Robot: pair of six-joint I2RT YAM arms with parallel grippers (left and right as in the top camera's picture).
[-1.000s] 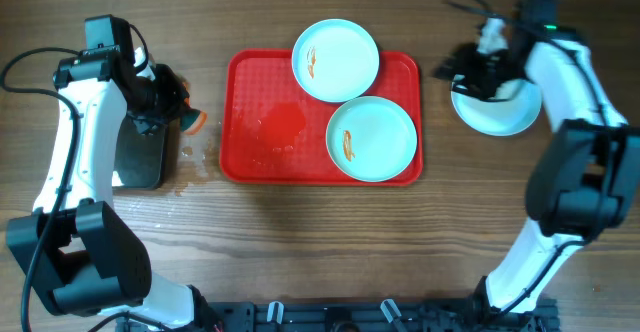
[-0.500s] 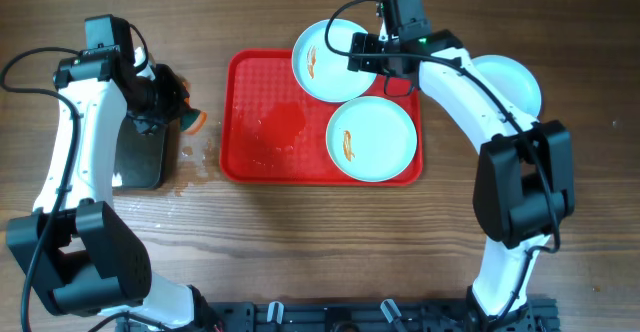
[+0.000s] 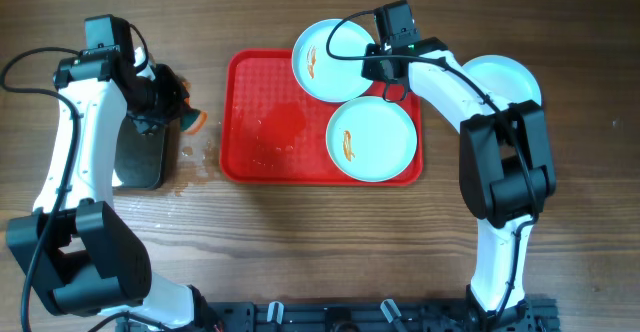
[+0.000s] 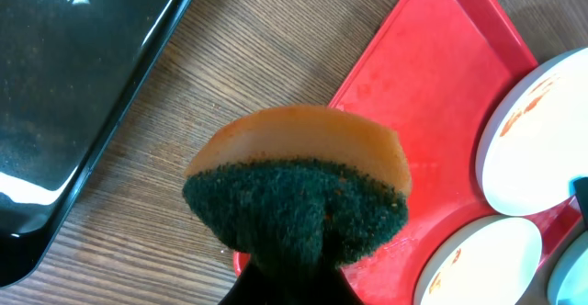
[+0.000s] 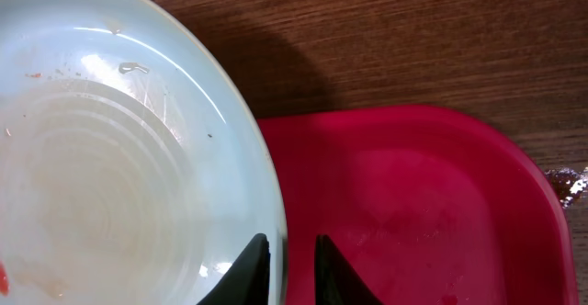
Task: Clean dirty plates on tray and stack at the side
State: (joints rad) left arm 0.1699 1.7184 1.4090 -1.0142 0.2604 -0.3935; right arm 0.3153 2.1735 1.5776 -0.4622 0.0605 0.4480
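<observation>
The red tray (image 3: 250, 102) holds two plates, each with an orange smear: one at its back edge (image 3: 330, 57) and one at its front right (image 3: 371, 139). A third plate (image 3: 515, 84) lies on the table right of the tray. My right gripper (image 3: 380, 70) is at the right rim of the back plate. In the right wrist view its fingers (image 5: 292, 259) straddle that plate's (image 5: 119, 176) rim, closed narrowly on it, above the tray (image 5: 432, 204). My left gripper (image 4: 294, 282) is shut on an orange sponge with a green scouring side (image 4: 299, 186), hovering left of the tray (image 4: 413, 94).
A glossy black tray (image 3: 140, 157) lies at the left under my left arm. Water drops (image 3: 195, 157) wet the wood between it and the red tray. A wet patch (image 3: 280, 127) marks the red tray's left half.
My right arm swung left from the plate on the table to the back plate on the tray, and its jaws closed on that plate's rim. The left arm stayed still.
</observation>
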